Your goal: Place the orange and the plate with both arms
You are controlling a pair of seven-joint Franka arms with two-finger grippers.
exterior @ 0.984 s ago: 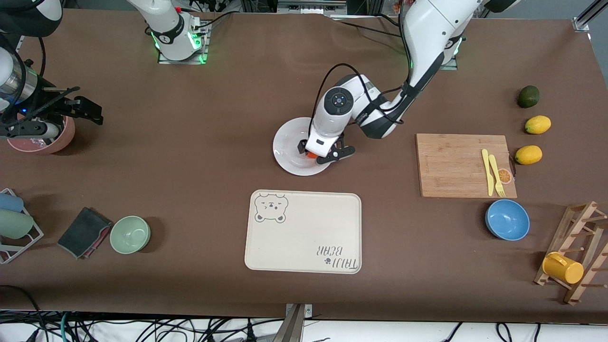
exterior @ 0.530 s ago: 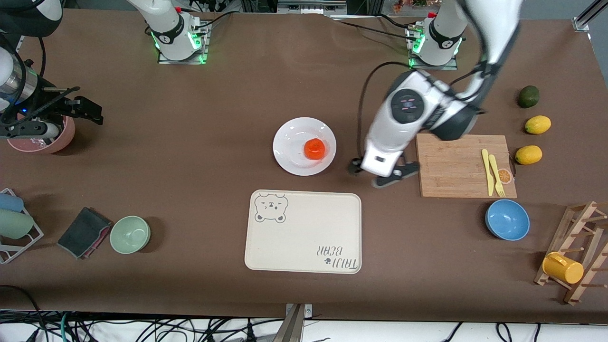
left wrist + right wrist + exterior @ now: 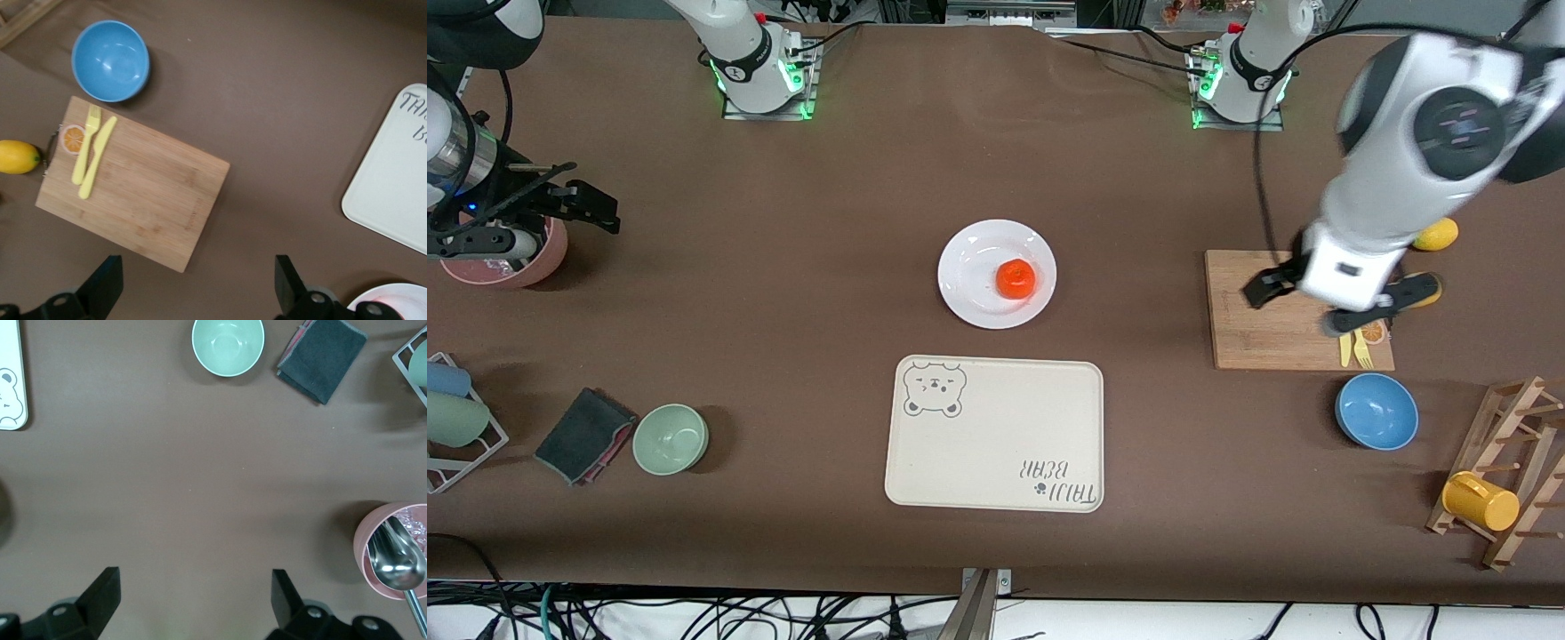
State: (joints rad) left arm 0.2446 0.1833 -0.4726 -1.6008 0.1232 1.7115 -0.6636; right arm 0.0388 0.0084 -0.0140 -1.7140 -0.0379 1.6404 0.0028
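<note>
A robotics lab staged as a kitchen. Two arm bases (image 3: 763,67) with green lights are bolted at the table's (image 3: 783,293) edge, and loose cables (image 3: 694,613) tangle below the edge nearest the front camera. Kitchen props sit on the brown cover: cutting board (image 3: 1272,311), bowls (image 3: 1376,411), bear-print tray (image 3: 996,436), mug rack (image 3: 1507,471).
</note>
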